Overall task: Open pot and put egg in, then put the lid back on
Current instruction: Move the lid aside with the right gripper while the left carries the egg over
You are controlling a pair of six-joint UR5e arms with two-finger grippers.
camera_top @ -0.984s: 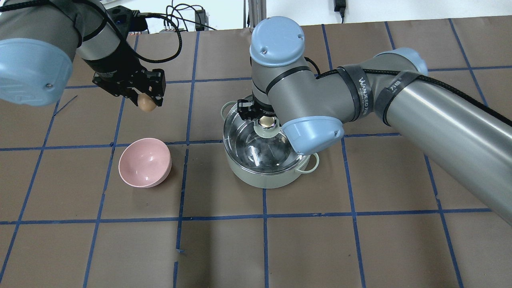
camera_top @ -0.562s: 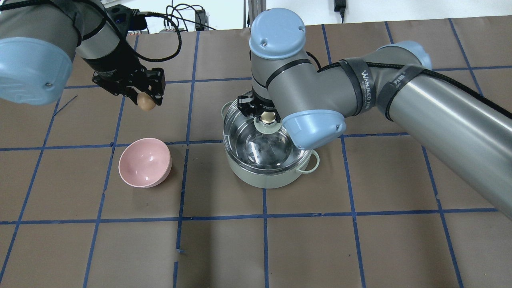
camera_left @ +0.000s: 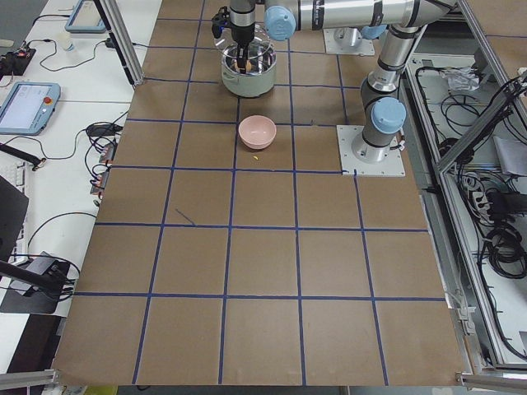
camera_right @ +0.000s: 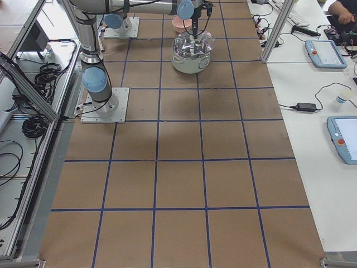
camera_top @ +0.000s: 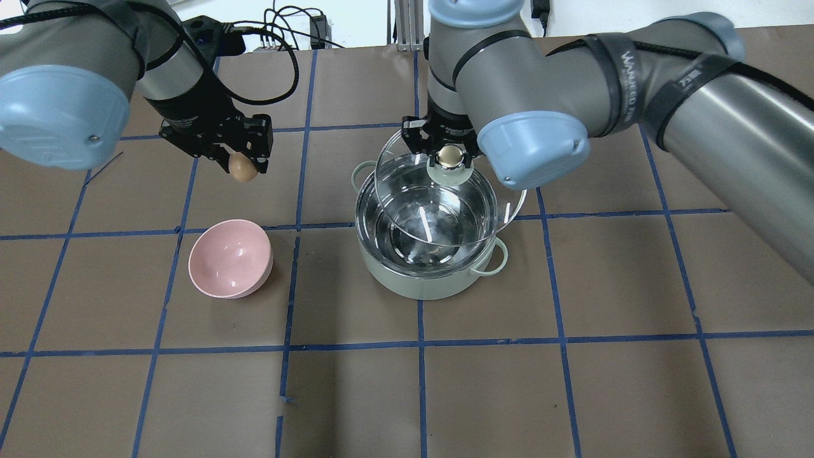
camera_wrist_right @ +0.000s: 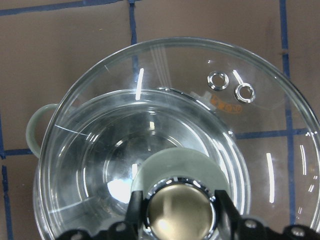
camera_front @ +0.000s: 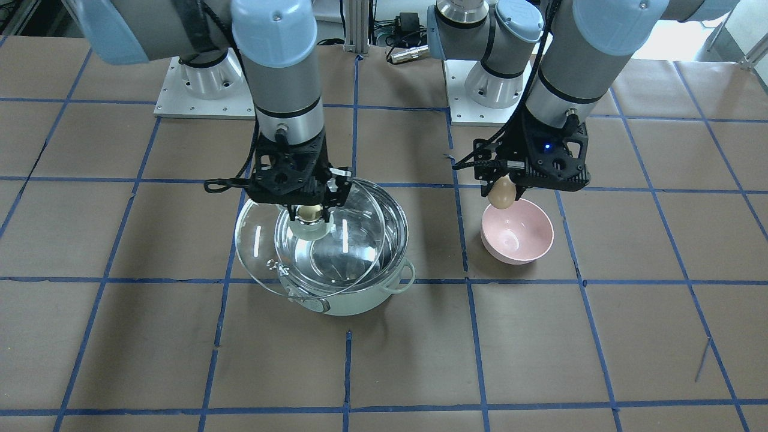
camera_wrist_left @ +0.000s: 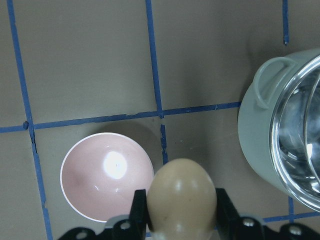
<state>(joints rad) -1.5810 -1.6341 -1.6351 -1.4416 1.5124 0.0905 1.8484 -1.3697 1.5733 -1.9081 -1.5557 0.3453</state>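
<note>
The mint-green pot (camera_top: 427,280) (camera_front: 354,303) stands mid-table, open, its steel inside showing. My right gripper (camera_top: 449,155) (camera_front: 309,211) is shut on the knob of the glass lid (camera_top: 445,216) (camera_front: 258,246) and holds it raised above the pot, shifted off its rim. In the right wrist view the lid (camera_wrist_right: 250,65) hangs over the pot (camera_wrist_right: 37,131). My left gripper (camera_top: 241,166) (camera_front: 503,193) is shut on the tan egg (camera_top: 242,168) (camera_front: 502,193) (camera_wrist_left: 181,197), held in the air to the left of the pot, above the table.
A pink bowl (camera_top: 230,258) (camera_front: 517,231) (camera_wrist_left: 106,176) sits left of the pot, below and near the held egg. Blue tape lines grid the brown table. The robot bases (camera_front: 204,90) stand at the table's far side in the front-facing view.
My right gripper has lifted the lid off the pot and carried it up and away. My left gripper with the egg has shifted slightly toward the pot.
</note>
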